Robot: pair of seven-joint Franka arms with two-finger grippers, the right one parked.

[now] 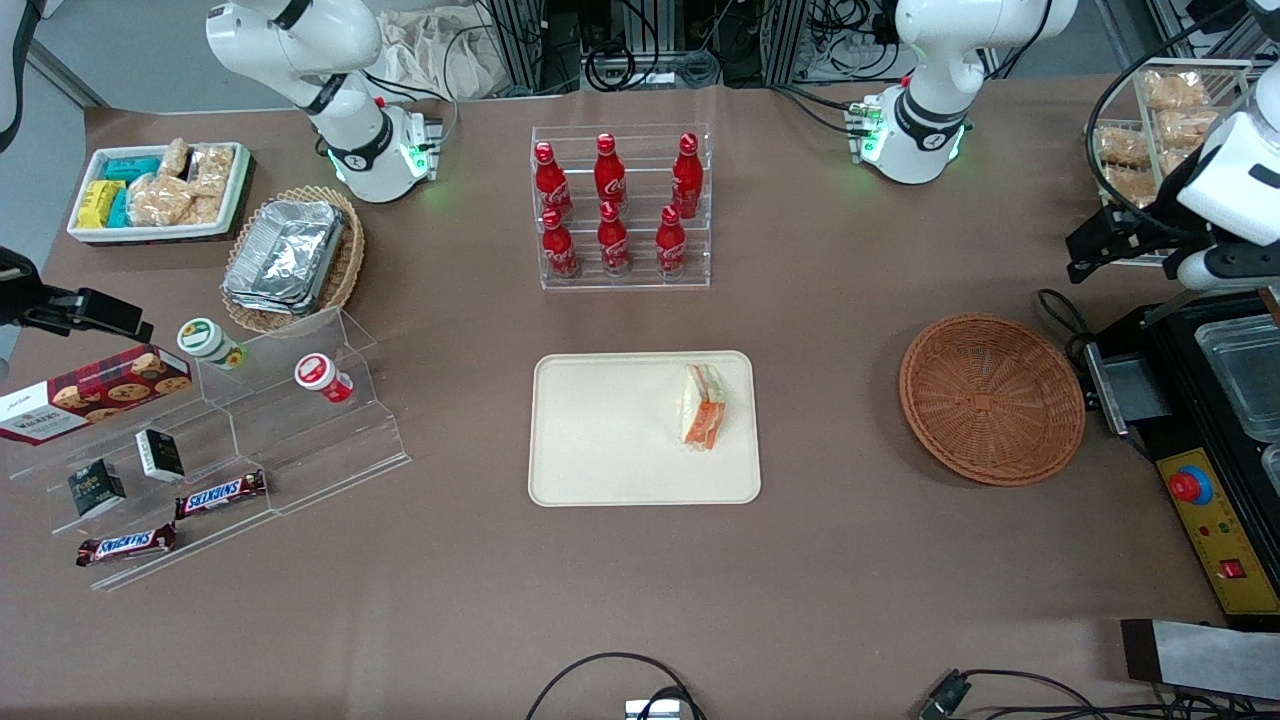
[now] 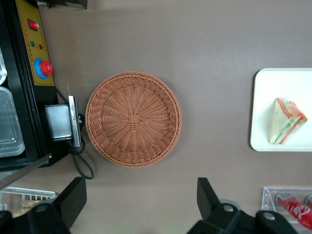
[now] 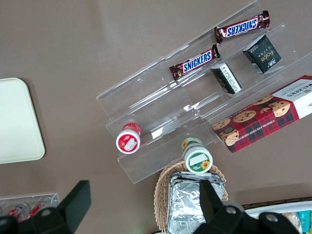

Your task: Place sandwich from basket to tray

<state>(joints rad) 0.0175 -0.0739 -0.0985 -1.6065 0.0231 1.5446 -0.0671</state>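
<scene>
Nearest the front camera, a loop of black cable (image 1: 610, 680) lay at the table's edge, clear of the work. The gripper (image 2: 139, 207) hung high above the table at the working arm's end, looking down on the basket (image 2: 133, 118); its two fingers (image 2: 207, 197) stood wide apart with nothing between them.

Out from the tool, the basket sat on the brown table (image 1: 830, 560) with no contents visible, only bare weave across its floor. Farther toward the table's middle, the tray (image 1: 600, 430) held the sandwich (image 1: 703, 406), which rested inside the rim at the end closer to the basket, its orange and green filling showing through the wrap.

Judged from this, the transfer looked done: sandwich on tray, basket vacated, gripper released and well apart from both. Little seemed left beyond parking the arm.

Farther from the camera than the tray, a clear rack (image 1: 620, 275) carried six red bottles (image 1: 612, 205).
</scene>
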